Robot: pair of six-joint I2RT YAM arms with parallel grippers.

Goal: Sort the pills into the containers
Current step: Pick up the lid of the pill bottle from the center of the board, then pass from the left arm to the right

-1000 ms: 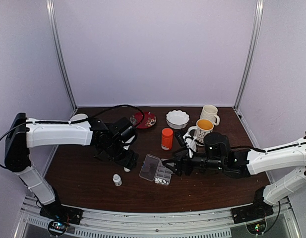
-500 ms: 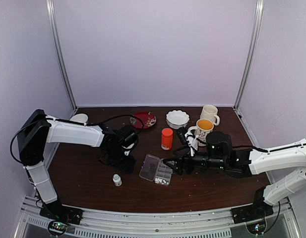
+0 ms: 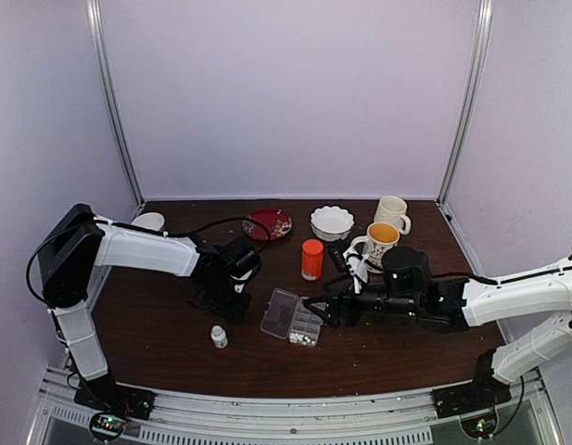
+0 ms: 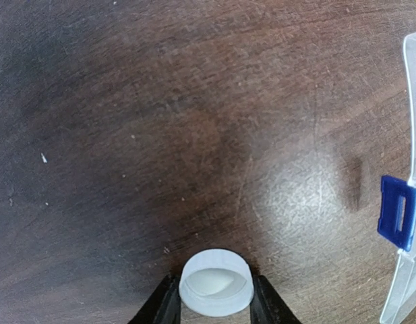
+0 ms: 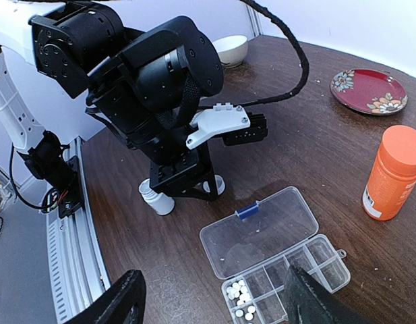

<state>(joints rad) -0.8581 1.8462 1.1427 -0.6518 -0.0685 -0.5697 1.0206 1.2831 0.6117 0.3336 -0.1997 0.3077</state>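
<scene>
- Closest to us, a small white bottle (image 3: 218,336) stands upright on the dark wooden counter (image 3: 156,352), just in front of the left arm's wrist.
- The left claw (image 4: 216,297) points down at the counter. Its two black fingers (image 4: 164,304) are drawn in against both sides of a white cap (image 4: 216,280), which lies with its open side up.
- Just to the right of it lies the clear pill box (image 3: 292,317), open. Its lid (image 5: 260,229) lies flat towards the left claw, with a blue latch (image 4: 398,212) on its edge.
- The pills (image 5: 240,300) are gathered in two neighbouring cells at the near end of the box. The cells beside them look bare.
- The right claw (image 3: 316,309) hovers low at the right side of the box, spread wide and holding nothing. The box sits between the two claws, so both arms crowd it.
- Behind the box an orange bottle (image 3: 311,259) stands upright, well apart from the lid.
- To its right is a small dark object (image 3: 339,254) that we cannot make out, then a mug with a yellow inside (image 3: 382,240).
- Farther back are a second, cream mug (image 3: 391,212), a white scalloped bowl (image 3: 332,222) and a red patterned plate (image 3: 269,223).
- In the far left corner sits a small white bowl (image 3: 148,221), partly hidden by the left arm.
</scene>
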